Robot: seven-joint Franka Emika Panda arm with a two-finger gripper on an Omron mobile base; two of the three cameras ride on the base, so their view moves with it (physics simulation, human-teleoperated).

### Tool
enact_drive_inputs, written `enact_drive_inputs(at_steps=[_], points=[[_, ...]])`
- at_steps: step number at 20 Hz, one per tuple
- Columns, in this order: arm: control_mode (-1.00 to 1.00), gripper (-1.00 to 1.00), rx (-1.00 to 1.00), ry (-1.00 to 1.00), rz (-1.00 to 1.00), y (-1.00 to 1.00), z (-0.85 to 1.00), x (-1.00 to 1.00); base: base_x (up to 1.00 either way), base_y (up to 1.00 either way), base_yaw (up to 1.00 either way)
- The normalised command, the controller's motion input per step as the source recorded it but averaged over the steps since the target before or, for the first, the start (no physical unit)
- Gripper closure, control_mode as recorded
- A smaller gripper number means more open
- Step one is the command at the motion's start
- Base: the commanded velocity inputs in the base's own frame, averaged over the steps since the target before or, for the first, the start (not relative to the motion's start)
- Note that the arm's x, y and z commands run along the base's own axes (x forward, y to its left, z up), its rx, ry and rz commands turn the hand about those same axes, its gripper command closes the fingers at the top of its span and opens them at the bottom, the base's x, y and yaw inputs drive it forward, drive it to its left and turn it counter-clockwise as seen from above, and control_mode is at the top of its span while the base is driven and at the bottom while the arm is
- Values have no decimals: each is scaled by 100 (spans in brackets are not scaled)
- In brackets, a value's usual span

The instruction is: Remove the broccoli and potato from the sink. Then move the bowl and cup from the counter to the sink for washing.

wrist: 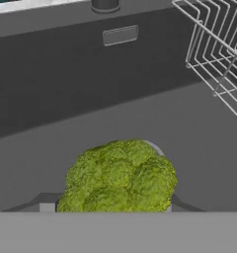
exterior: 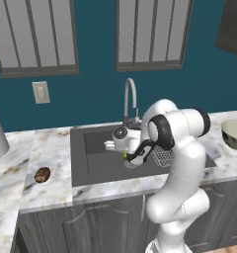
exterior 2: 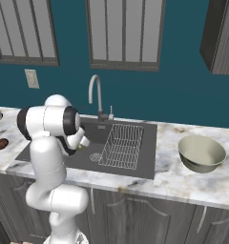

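While gripper hangs low inside sink, broccoli sits directly ahead, centred between fingers, over drain; jaws look half-spread around floret, actual grip cannot tell. Potato already on counter.

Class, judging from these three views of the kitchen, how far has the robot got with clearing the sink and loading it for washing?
Done: the potato lies on the counter, left of the sink. In hand: the broccoli sits right at the gripper, down inside the sink; whether it is gripped is unclear. Left: the bowl remains on the counter to the right, and no cup is in the sink.
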Motion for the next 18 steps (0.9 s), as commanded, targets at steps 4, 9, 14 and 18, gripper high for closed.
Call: enact_drive_inputs(at_steps=[4, 9, 14, 18], points=[[-100, 100, -6, 8, 0, 12, 48, 0, 0, 0, 0], [-100, 100, -9, 7, 0, 11, 47, -2, 0, 0, 0], [-100, 100, -11, 5, 0, 13, 45, -5, 0, 0, 0], [-100, 100, -7, 9, 0, 18, 43, -8, 0, 0, 0]])
